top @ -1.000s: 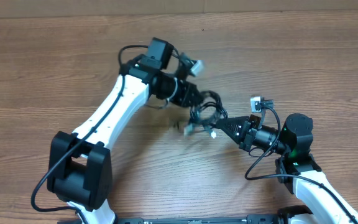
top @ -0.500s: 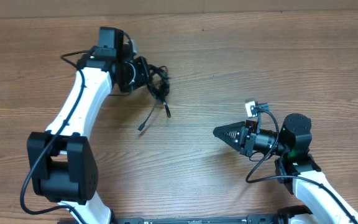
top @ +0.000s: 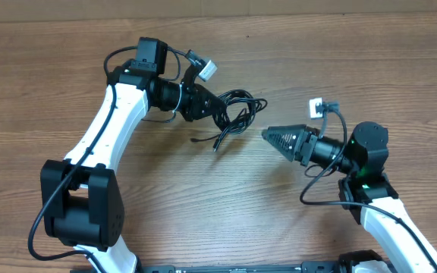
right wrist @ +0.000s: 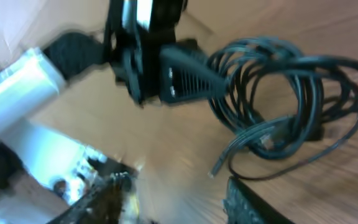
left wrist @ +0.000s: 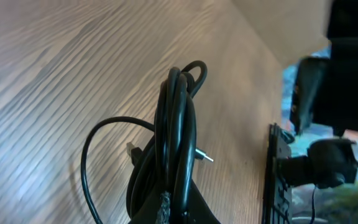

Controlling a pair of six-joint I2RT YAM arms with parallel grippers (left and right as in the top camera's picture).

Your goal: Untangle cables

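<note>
The cables (top: 234,114) are a tangled black bundle hanging from my left gripper (top: 205,106), which is shut on them left of the table's middle. One loose end (top: 217,144) hangs down above the wood. In the left wrist view the cables (left wrist: 178,130) rise from between the shut jaws, with a small plug (left wrist: 204,156) sticking out. My right gripper (top: 270,136) points left at the bundle, a short gap away, open and holding nothing. The right wrist view shows the cables (right wrist: 278,87) held by the left gripper (right wrist: 185,78), ahead of my right gripper (right wrist: 173,202).
The wooden table (top: 340,68) runs on all sides. A thicker black wire (top: 313,199) loops beside the right arm. The left arm's base (top: 150,269) stands at the lower left.
The left arm has swung the bundle back toward the middle. The right gripper has opened and shifted slightly up and toward the bundle.
</note>
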